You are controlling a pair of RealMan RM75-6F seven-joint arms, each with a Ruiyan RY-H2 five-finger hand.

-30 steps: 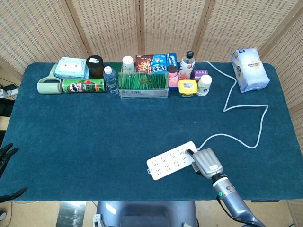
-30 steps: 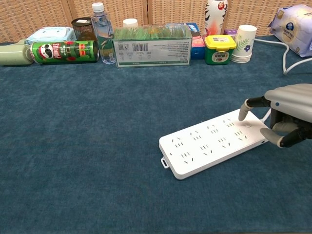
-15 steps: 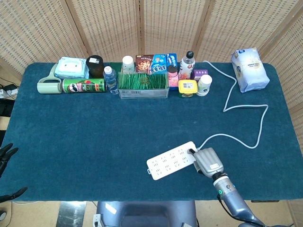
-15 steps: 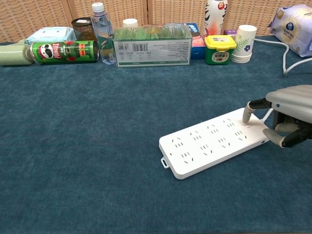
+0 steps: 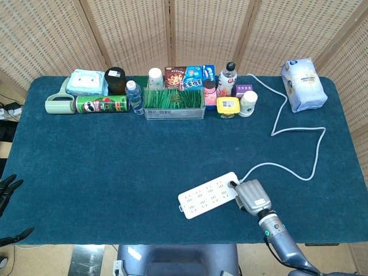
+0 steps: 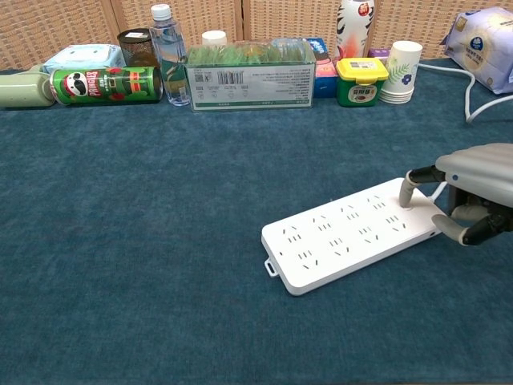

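**Fingertip on the power strip**

Behind the white plastic power strip (image 6: 353,238), a clear rectangular box (image 6: 250,76) holds green grass-like stalks. All sits on a dark blue cloth-covered table (image 5: 103,161) before wicker screens (image 5: 126,31). My right hand (image 6: 469,192) grasps nothing, one fingertip (image 6: 406,197) pressing the strip's near-right end. My left hand (image 5: 7,190) hangs loose off the table's left edge.

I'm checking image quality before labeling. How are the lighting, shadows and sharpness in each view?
Head view: even, soft light, no glare, sharp; the right hand at the power strip casts little shadow. Chest view: equally even, a faint shadow under the strip; the far-edge items look slightly softer, and that hand is cropped at the frame's side.
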